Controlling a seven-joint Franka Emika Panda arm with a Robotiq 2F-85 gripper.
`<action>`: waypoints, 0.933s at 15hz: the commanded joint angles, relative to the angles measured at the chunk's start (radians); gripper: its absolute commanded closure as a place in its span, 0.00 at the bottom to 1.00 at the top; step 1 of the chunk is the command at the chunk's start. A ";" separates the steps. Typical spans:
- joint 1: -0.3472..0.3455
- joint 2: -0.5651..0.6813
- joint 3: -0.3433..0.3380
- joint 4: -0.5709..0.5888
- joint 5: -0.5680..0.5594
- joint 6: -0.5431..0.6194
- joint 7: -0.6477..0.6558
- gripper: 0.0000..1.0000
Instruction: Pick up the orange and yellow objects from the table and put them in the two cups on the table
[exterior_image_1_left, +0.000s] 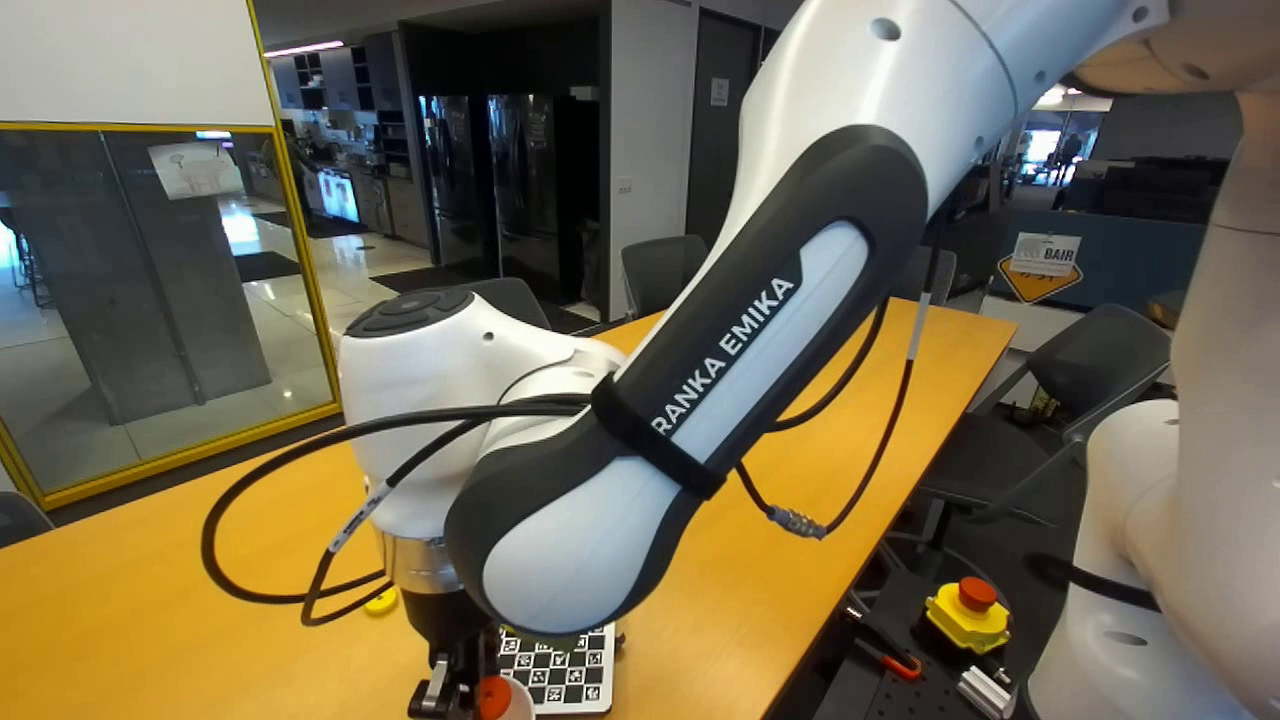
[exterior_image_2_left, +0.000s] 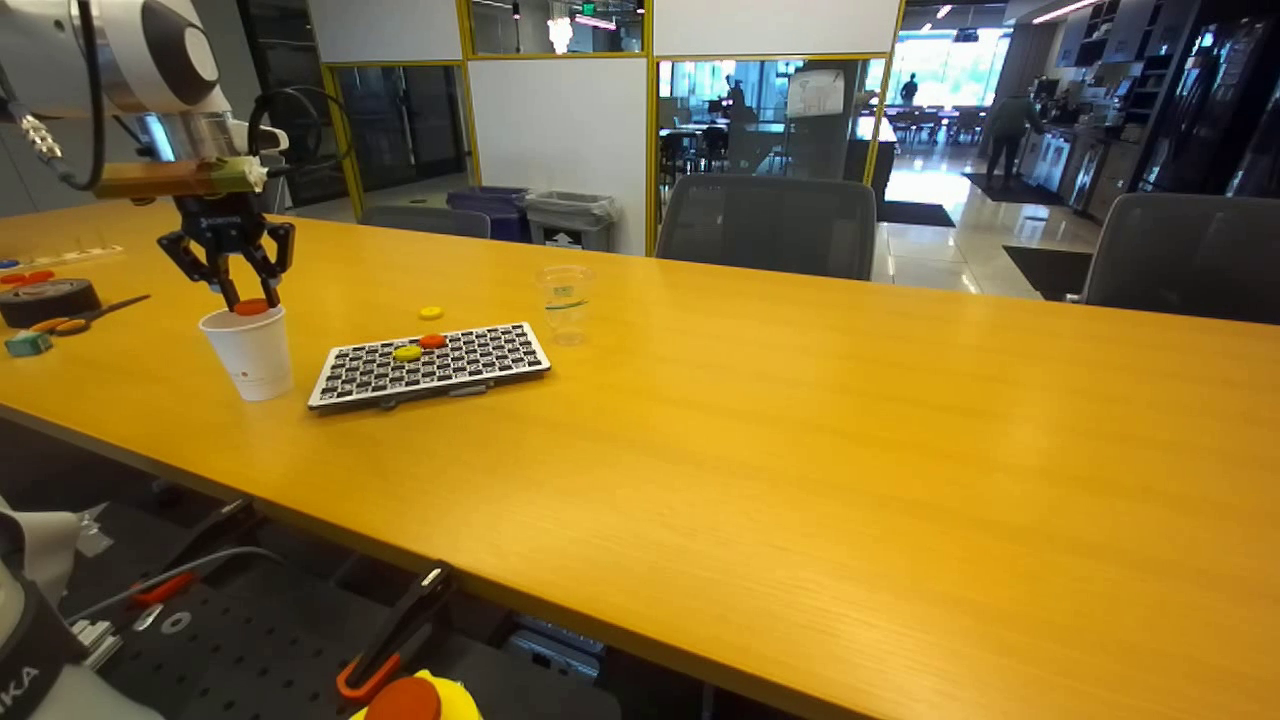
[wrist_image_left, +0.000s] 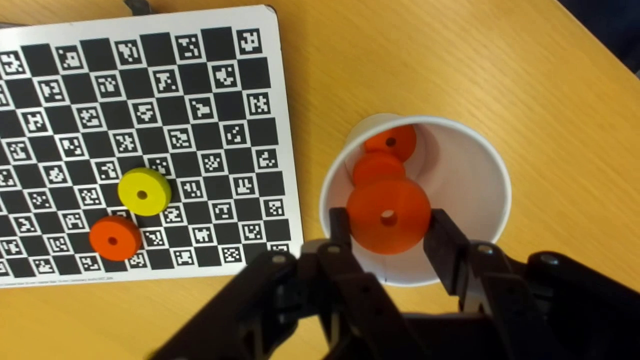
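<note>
An orange disc (wrist_image_left: 389, 237) is pinched between the fingertips of my gripper (wrist_image_left: 389, 220), held over the mouth of the white cup (exterior_image_2_left: 250, 355). Down inside that cup, the wrist view shows two more orange discs (wrist_image_left: 400, 136) lying against the wall. On the checkered mat rest a yellow disc (wrist_image_left: 145, 182) and an orange disc (wrist_image_left: 115, 230), side by side. Another yellow disc (exterior_image_2_left: 431, 313) lies on the table (exterior_image_2_left: 800, 430) behind the mat. The clear cup (exterior_image_2_left: 567, 305) stands upright beyond the mat's far end. In an exterior view, my arm hides much of the mat.
The checkered mat (exterior_image_2_left: 480, 350) lies beside the white cup. A black tape roll (exterior_image_2_left: 50, 300), scissors (exterior_image_2_left: 80, 322) and a teal block (exterior_image_2_left: 28, 344) sit on the cup's opposite side, with red-orange pieces (exterior_image_2_left: 38, 276) behind. Chairs (exterior_image_2_left: 770, 220) line the far edge.
</note>
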 joint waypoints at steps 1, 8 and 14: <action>0.007 0.029 0.002 0.044 0.029 -0.016 -0.042 0.77; 0.000 0.016 -0.003 0.032 0.063 -0.020 -0.052 0.05; -0.029 -0.045 -0.035 0.073 0.076 -0.103 -0.028 0.00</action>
